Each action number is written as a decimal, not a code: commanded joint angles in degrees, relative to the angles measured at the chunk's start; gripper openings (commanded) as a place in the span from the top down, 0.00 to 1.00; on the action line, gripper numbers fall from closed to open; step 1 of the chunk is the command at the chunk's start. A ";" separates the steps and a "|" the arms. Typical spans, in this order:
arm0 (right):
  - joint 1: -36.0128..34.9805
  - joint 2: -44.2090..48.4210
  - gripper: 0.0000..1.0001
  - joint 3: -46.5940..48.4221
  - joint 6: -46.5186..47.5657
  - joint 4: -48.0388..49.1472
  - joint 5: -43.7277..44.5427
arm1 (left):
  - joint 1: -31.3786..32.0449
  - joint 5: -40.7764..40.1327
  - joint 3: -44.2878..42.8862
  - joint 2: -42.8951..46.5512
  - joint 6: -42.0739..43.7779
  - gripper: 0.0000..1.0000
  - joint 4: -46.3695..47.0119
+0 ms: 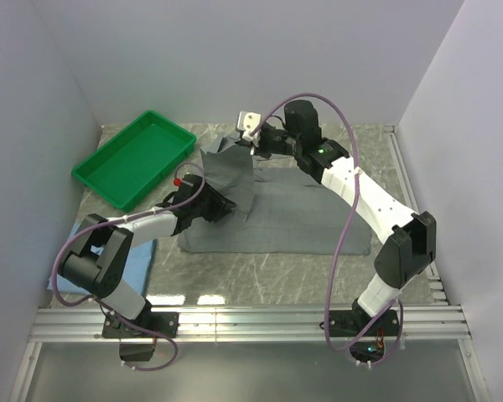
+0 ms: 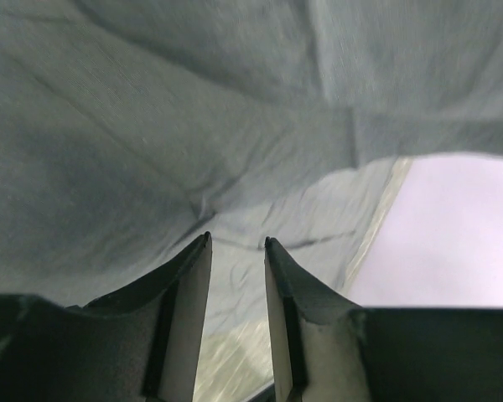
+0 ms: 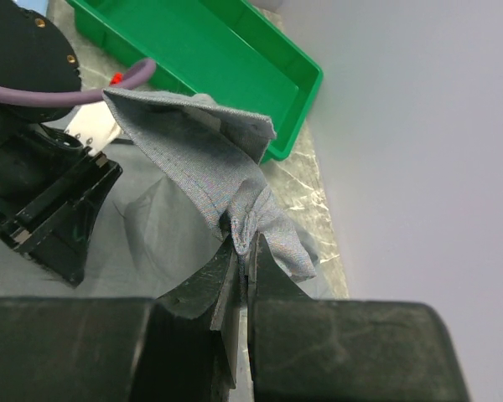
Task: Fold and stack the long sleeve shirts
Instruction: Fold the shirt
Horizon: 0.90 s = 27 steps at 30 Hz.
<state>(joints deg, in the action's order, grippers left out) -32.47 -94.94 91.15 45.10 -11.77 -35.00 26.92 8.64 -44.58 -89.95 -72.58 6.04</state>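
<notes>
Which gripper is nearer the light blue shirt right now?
Left. The left gripper is at the grey shirt's left edge, just beyond and right of the light blue shirt. The right gripper, shut on the grey shirt's raised corner, is farther back.

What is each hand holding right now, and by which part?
Right hand: shut on a bunched edge of the grey shirt, lifted at the far side. Left hand: open at the raised cloth, gripping nothing.
</notes>
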 commanded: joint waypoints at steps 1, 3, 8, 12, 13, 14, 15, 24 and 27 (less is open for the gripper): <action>-0.75 4.41 1.00 0.43 0.43 0.35 0.20 | 0.85 -6.44 2.13 0.39 -6.17 0.62 9.15; -0.75 5.28 1.00 -0.36 0.51 0.52 0.46 | 1.47 -8.46 0.73 -0.74 -6.26 0.62 8.81; -0.67 7.04 1.00 -1.94 0.42 0.78 0.38 | 2.70 -8.47 0.45 -4.53 -8.89 0.63 12.13; -0.75 7.92 1.00 -2.21 0.69 -0.01 0.46 | 3.93 -10.84 1.68 -5.14 -9.43 0.62 14.17; -0.84 8.10 1.00 -2.21 0.69 -0.36 0.29 | 4.02 -11.89 1.60 -5.75 -9.43 0.62 13.91; -0.84 8.36 1.00 -2.38 0.95 -0.71 0.11 | 3.93 -12.33 1.51 -6.11 -9.43 0.62 13.65; -0.76 8.89 1.00 -2.73 1.04 -0.88 0.11 | 4.02 -12.77 1.60 -6.46 -9.34 0.62 13.64; -0.84 14.60 1.00 -10.54 3.06 -2.20 1.52 | 3.93 -14.01 4.32 -4.10 -8.11 0.60 13.74; -0.84 16.18 1.00 -12.75 3.68 -3.26 0.90 | 4.02 -13.92 4.67 -1.03 -6.44 0.52 11.98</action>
<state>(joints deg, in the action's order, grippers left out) -32.88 -82.30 79.88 47.33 -14.72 -33.95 30.72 -3.88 -40.21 -95.59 -80.27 17.56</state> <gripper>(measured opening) 0.045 0.463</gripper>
